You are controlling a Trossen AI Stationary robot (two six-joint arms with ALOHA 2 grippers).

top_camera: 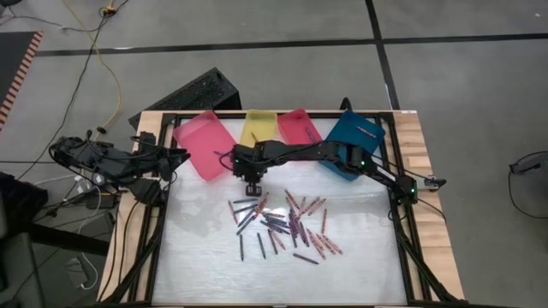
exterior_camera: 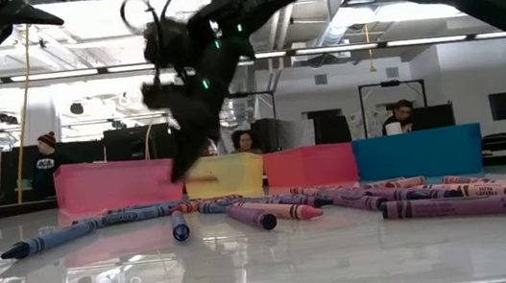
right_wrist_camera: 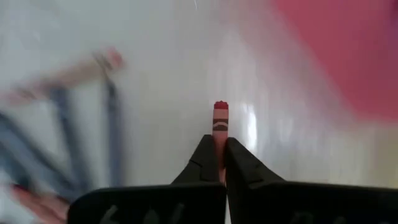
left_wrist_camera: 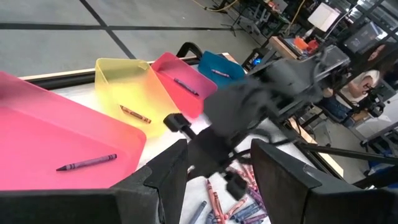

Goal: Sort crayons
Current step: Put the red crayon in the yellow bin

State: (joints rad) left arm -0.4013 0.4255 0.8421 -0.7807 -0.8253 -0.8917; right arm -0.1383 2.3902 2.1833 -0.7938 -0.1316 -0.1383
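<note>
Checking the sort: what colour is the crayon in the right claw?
Red crayon with a black wrapper mark, clearest in the right wrist view.

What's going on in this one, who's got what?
The right gripper is shut on a red crayon, lifted over the table near the pink tray. The left gripper waits open at the table's left edge, holding nothing. Most crayons still lie in a loose pile mid-table. A few are already sorted: one in the pink tray, one in the yellow tray, one in the red tray.
</note>
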